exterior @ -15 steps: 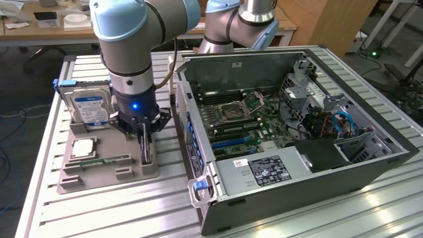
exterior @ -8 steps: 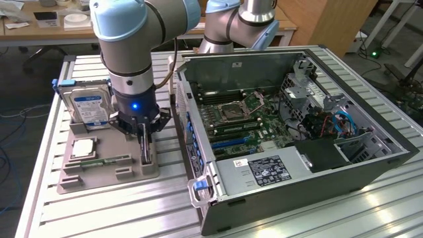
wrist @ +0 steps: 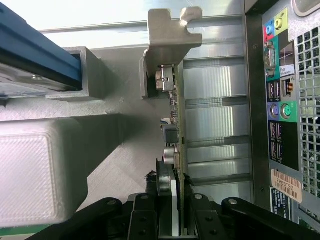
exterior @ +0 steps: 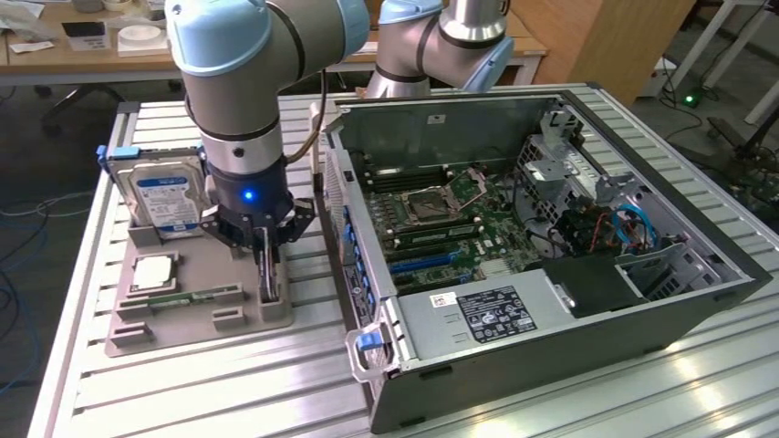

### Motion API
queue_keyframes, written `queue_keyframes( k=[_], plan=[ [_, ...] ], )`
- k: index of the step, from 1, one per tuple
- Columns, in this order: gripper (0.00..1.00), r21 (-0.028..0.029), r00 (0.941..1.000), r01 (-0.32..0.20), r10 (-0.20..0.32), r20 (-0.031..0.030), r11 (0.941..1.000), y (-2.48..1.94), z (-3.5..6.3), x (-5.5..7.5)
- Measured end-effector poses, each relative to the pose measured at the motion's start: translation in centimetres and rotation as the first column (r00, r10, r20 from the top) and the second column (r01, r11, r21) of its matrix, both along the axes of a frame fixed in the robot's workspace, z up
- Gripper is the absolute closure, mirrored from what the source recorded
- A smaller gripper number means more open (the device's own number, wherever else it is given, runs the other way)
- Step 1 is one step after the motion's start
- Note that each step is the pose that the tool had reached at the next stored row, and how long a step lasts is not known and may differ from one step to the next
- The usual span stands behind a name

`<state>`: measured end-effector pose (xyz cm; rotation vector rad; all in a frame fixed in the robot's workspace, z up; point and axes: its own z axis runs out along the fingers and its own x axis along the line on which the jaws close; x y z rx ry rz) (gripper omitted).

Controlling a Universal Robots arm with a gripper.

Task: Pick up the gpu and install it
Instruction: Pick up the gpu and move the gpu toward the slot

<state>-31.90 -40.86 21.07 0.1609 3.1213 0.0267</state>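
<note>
The gpu (wrist: 178, 125) stands on edge in the grey holder tray (exterior: 134, 342) on the desk (exterior: 182, 397), just beside the open computer case (exterior: 585, 351). The claw (exterior: 263, 242) is clamped on the card's upper edge, with the arm (exterior: 244, 82) reaching straight down and the wrist vertical.

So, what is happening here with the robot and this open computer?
One robot arm reaches down to a gray holder beside the open computer case. Its jaws are closed on the gpu, which stands on its edge in a slot of the holder, with its metal bracket at the end away from the jaws. The card is not yet lifted out, so it is not in the case.
</note>
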Motion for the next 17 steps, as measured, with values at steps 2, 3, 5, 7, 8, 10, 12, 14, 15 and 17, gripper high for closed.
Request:
queue_keyframes(
  k=[2,3,5,7,8,10,12,14,15,17],
  plan=[
    [0.71,-0.0001,1.0000,0.000,0.000,0.0000,1.0000,0.00,0.00,0.00],
    [0.71,-0.0001,1.0000,0.000,0.000,0.0000,1.0000,0.00,0.00,0.00],
    [0.71,0.0000,1.0000,0.000,0.000,0.0000,1.0000,0.00,0.00,0.00],
    [0.71,-0.0001,1.0000,0.000,0.000,0.0000,1.0000,0.00,0.00,0.00],
    [0.71,-0.0001,1.0000,0.000,0.000,0.0000,1.0000,0.00,0.00,0.00],
    [0.71,0.0000,1.0000,0.000,0.000,0.0000,1.0000,0.00,0.00,0.00],
    [0.71,0.0000,1.0000,0.000,0.000,0.0000,1.0000,0.00,0.00,0.00],
    [0.71,0.0000,1.0000,0.000,0.000,0.0000,1.0000,0.00,0.00,0.00],
    [0.71,0.0000,1.0000,0.000,0.000,0.0000,1.0000,0.00,0.00,0.00],
    [0.71,0.0000,1.0000,0.000,0.000,0.0000,1.0000,0.00,0.00,0.00]
  ],
)
